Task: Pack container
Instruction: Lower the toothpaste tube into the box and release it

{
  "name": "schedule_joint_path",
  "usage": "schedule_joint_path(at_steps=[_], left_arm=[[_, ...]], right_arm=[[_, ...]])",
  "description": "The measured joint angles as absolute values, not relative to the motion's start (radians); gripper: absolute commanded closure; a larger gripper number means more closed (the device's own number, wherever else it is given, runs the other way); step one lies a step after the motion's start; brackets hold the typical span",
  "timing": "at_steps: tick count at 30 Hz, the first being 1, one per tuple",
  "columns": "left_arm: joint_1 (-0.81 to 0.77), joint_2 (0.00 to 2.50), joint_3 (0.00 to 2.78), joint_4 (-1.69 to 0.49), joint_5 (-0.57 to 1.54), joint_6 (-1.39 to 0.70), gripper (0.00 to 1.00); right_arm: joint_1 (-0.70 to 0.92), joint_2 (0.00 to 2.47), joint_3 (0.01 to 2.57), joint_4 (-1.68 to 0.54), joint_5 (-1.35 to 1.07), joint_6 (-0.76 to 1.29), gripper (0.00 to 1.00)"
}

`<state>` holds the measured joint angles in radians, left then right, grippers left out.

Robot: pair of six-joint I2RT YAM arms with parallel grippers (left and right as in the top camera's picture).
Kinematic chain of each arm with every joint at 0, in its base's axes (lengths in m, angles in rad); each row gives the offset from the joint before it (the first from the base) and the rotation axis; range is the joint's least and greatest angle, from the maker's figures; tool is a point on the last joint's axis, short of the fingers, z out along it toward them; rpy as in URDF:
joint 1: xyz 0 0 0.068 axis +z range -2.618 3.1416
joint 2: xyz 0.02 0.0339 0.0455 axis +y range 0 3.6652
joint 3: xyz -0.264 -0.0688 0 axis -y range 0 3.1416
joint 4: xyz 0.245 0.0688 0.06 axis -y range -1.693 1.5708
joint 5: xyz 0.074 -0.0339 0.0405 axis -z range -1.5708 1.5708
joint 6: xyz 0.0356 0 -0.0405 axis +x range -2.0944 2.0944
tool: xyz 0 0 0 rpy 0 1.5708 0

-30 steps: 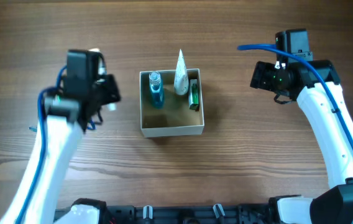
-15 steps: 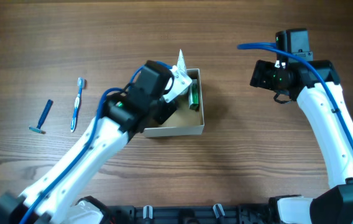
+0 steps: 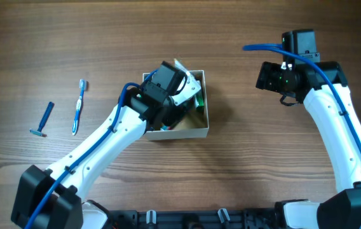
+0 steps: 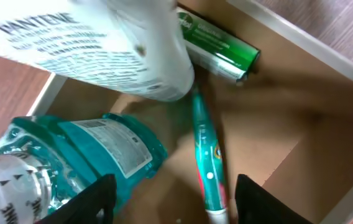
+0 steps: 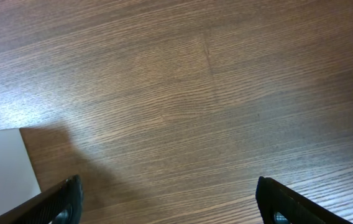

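Note:
The container [image 3: 206, 121], a square box with white walls and a tan floor [image 4: 270, 124], sits mid-table. My left arm reaches into it from the left. My left gripper [image 4: 175, 194] is open well above the floor. A teal toothpaste tube [image 4: 206, 155] lies on the box floor below its fingers. Also in the box are a white Pantene tube [image 4: 102, 43], a teal bottle [image 4: 83, 155] and a green tube [image 4: 217, 46]. My right gripper [image 5: 173, 202] is open over bare wood to the right of the box [image 5: 2, 168], holding nothing.
A blue toothbrush [image 3: 79, 106] and a blue razor [image 3: 42, 119] lie on the table to the left of the box. The right arm [image 3: 333, 121] stands along the right side of the table.
My left arm swung from left of the box into it, uncovering the toothbrush and razor. Its jaws went from shut to open, and the toothpaste tube now lies on the floor. Right arm unchanged.

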<state>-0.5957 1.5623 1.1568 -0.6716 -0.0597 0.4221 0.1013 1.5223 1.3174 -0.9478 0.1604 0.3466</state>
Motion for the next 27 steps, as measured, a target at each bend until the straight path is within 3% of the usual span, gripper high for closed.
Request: schedule_joint_path(at_steps=[4,7,10,15,21,27], left_arm=[[-0.596,1.5,1.157,-0.684,-0.133,0.372,0.08],[-0.591,1.35,1.157,-0.71,-0.209,0.292,0.0],[-0.513,1.177,1.167,-0.762,-0.256,0.207,0.01],[-0.126,1.068,1.187,-0.866,-0.275,0.093,0.01],[0.219,1.33,1.185,-0.853,-0.12,0.062,0.04],[0.263,1.676,1.182,-0.781,-0.043,0.061,0.05]], right_arm=[[0.101,1.522,1.317,-0.946,0.16,0.347,0.11],[0.101,1.522,1.317,-0.946,0.16,0.347,0.11],[0.101,1.522,1.317,-0.945,0.16,0.347,0.1],[0.101,1.522,1.317,-0.944,0.16,0.347,0.1],[0.101,1.522,1.317,-0.942,0.16,0.347,0.1],[0.101,1.522,1.317,-0.95,0.16,0.347,0.1]])
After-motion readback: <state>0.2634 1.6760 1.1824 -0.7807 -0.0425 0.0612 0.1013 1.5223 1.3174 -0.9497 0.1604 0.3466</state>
